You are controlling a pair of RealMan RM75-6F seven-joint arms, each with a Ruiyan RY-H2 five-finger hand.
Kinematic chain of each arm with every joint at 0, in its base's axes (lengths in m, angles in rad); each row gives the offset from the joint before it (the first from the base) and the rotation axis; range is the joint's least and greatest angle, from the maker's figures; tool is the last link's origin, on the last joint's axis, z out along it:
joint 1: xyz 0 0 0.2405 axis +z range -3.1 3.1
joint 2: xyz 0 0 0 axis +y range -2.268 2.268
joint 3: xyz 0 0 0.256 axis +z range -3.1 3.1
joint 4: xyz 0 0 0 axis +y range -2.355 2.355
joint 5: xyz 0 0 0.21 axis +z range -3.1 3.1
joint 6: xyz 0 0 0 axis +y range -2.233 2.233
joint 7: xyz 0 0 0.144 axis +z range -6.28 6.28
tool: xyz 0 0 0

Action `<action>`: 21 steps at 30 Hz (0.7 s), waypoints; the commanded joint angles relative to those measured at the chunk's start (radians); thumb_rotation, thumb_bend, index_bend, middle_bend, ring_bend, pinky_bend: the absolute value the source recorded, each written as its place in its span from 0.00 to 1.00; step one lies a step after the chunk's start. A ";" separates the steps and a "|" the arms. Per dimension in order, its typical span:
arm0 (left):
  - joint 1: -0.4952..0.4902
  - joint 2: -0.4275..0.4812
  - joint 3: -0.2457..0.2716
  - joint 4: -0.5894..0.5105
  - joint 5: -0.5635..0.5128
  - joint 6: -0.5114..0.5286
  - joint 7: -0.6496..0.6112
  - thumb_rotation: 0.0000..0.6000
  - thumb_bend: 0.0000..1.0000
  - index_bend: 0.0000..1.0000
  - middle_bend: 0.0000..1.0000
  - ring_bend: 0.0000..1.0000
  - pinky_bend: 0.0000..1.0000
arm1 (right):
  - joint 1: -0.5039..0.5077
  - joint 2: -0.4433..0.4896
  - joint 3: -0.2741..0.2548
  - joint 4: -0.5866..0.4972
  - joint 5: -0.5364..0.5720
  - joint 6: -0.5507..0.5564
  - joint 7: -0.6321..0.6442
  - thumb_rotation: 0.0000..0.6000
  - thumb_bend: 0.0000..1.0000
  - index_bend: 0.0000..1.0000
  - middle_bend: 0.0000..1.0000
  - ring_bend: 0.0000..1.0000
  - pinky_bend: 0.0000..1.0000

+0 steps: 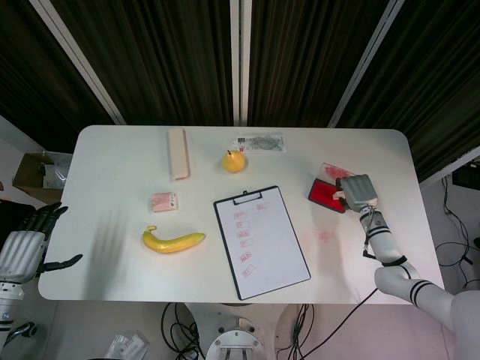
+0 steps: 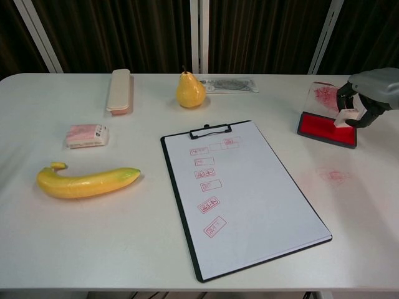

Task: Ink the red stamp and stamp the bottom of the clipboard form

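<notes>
The clipboard lies mid-table, its white form carrying a column of red stamp marks down the left side. A red ink pad in a black tray sits to its right. My right hand grips a small white-bodied stamp and holds it down on the pad's right end. Whether the stamp face touches the ink I cannot tell. My left hand hangs off the table's left edge with fingers spread, holding nothing.
A banana, a pink packet, a beige case, a pear and a clear bag lie left and behind. The pad's ink-stained clear lid stands behind it. A red smudge marks the table.
</notes>
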 commanded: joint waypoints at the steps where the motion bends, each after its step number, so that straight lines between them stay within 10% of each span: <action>1: 0.000 0.000 0.000 0.001 0.000 0.000 -0.001 0.67 0.09 0.11 0.08 0.09 0.18 | 0.004 -0.011 -0.002 0.016 0.005 -0.008 -0.001 1.00 0.38 0.74 0.59 0.67 0.88; 14: 0.004 0.004 0.000 -0.006 0.001 0.008 0.002 0.67 0.09 0.11 0.08 0.09 0.18 | -0.001 -0.010 -0.001 0.021 -0.014 0.023 0.033 1.00 0.38 0.77 0.61 0.68 0.88; 21: 0.005 0.014 -0.003 -0.018 0.004 0.018 0.006 0.67 0.09 0.11 0.08 0.09 0.18 | -0.009 0.104 0.047 -0.163 -0.052 0.133 0.071 1.00 0.38 0.77 0.61 0.68 0.88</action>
